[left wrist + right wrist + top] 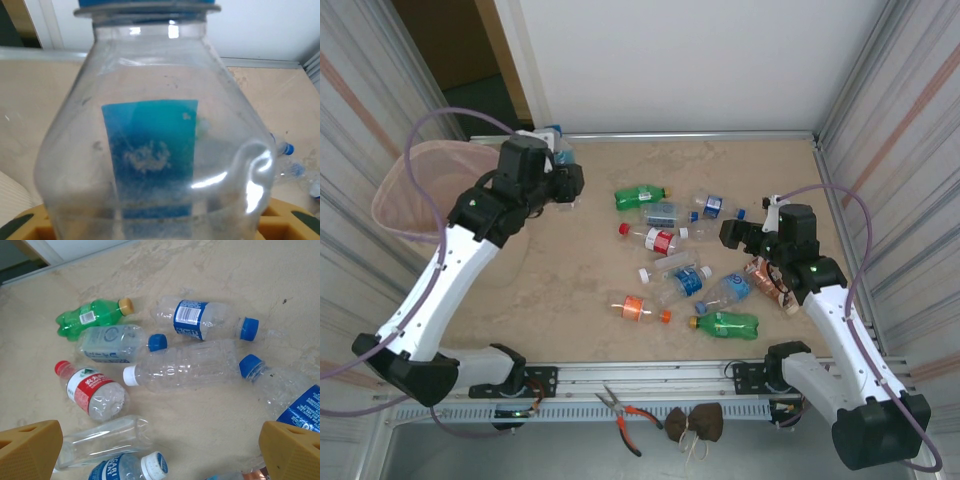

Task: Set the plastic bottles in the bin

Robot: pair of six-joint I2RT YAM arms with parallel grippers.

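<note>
A clear plastic bottle (pixel 150 150) with a blue label and blue cap stands between the yellow fingers (pixel 20 225) of my left gripper (pixel 563 178), which is shut on it. In the top view this bottle (pixel 553 142) is at the back left of the table, beside the pale pink bin (pixel 408 190). Several more bottles lie mid-table: a green one (pixel 640 196), a red-labelled one (pixel 655 239), an orange-labelled one (pixel 638 308) and another green one (pixel 725 323). My right gripper (pixel 160 440) hangs open above the pile, over bare table between a white-capped clear bottle (pixel 185 365) and another white-capped one (pixel 100 437).
Corrugated walls close in both sides of the table. A crumpled copper-coloured piece (pixel 770 280) lies under the right arm. Pliers (pixel 625 410) and a brown lump (pixel 695 422) rest on the front rail.
</note>
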